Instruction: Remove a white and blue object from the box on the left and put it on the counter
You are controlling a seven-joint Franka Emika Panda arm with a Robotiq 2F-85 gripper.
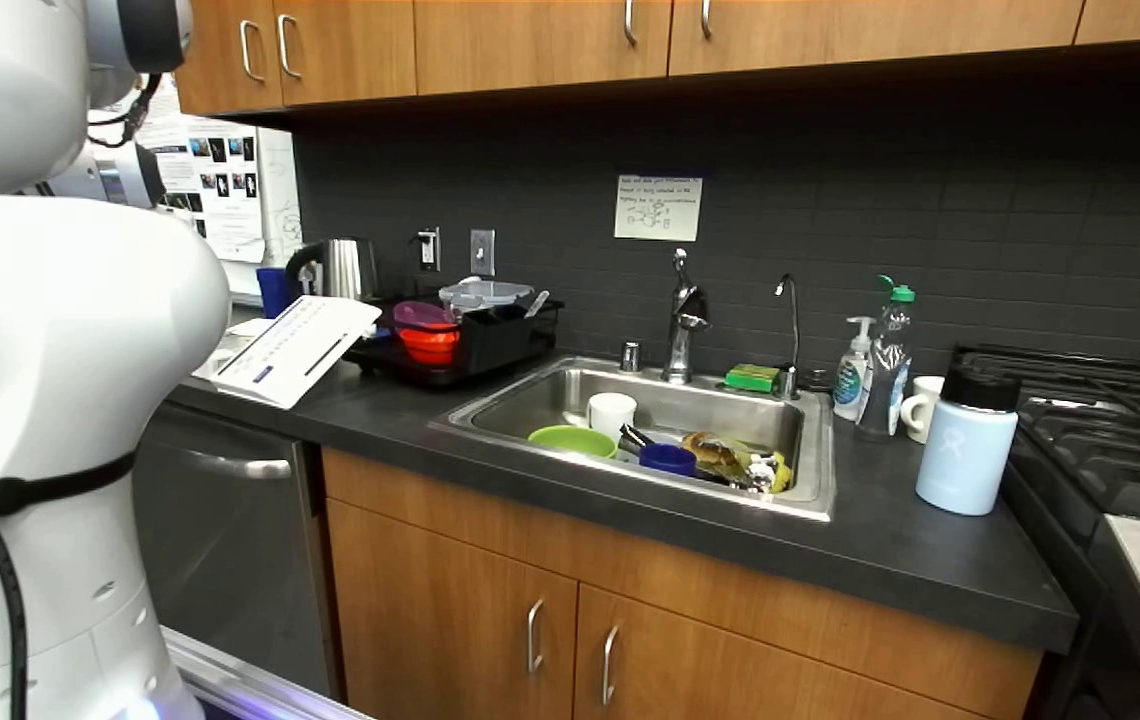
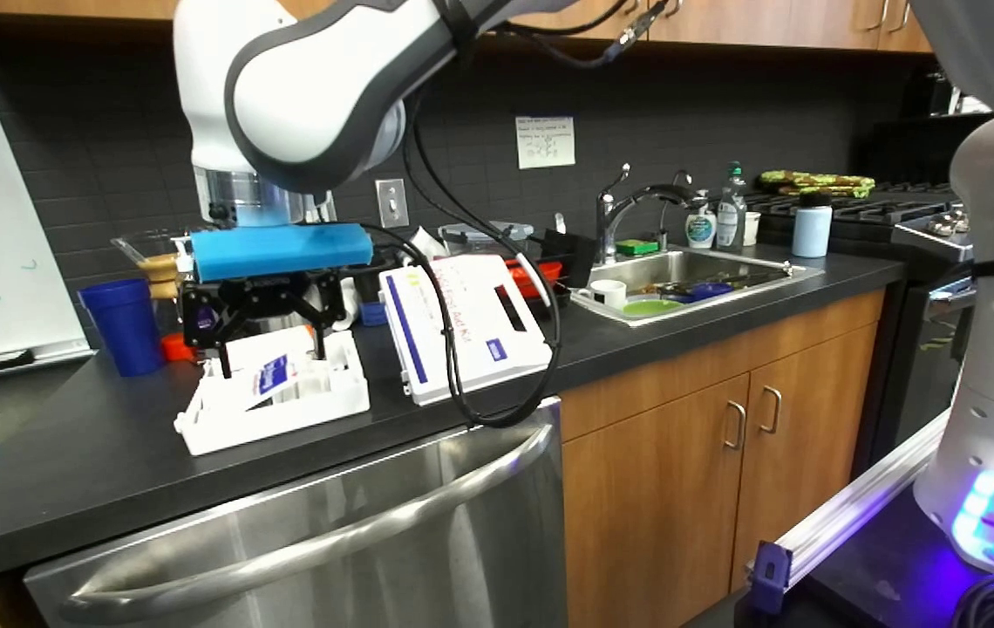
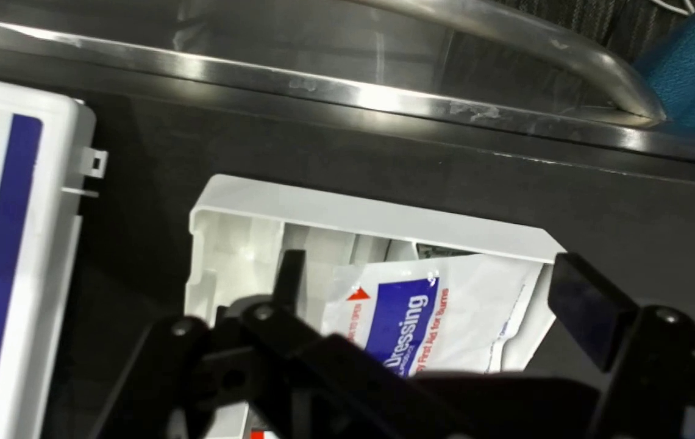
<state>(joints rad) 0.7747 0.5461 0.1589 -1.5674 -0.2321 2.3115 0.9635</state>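
An open white box (image 2: 279, 426) with compartments lies on the dark counter (image 2: 87, 445); the wrist view also shows the box (image 3: 372, 210) and the counter (image 3: 262, 143). A white and blue dressing packet (image 2: 273, 375) rests on top inside the box. In the wrist view the packet (image 3: 405, 323) shows a blue patch and red print. My gripper (image 2: 272, 353) points down over the box with its fingers spread wide. In the wrist view the gripper (image 3: 433, 277) has one finger on either side of the packet, apart from it. The gripper is out of sight in an exterior view, where the arm covers that area.
A white first-aid kit case (image 2: 466, 327) leans tilted beside the box, with arm cables hanging in front. A blue cup (image 2: 124, 327) stands behind the box on the far side. A dish rack (image 1: 490, 340), steel sink (image 1: 820, 480) and light-blue bottle (image 1: 967, 455) are further along.
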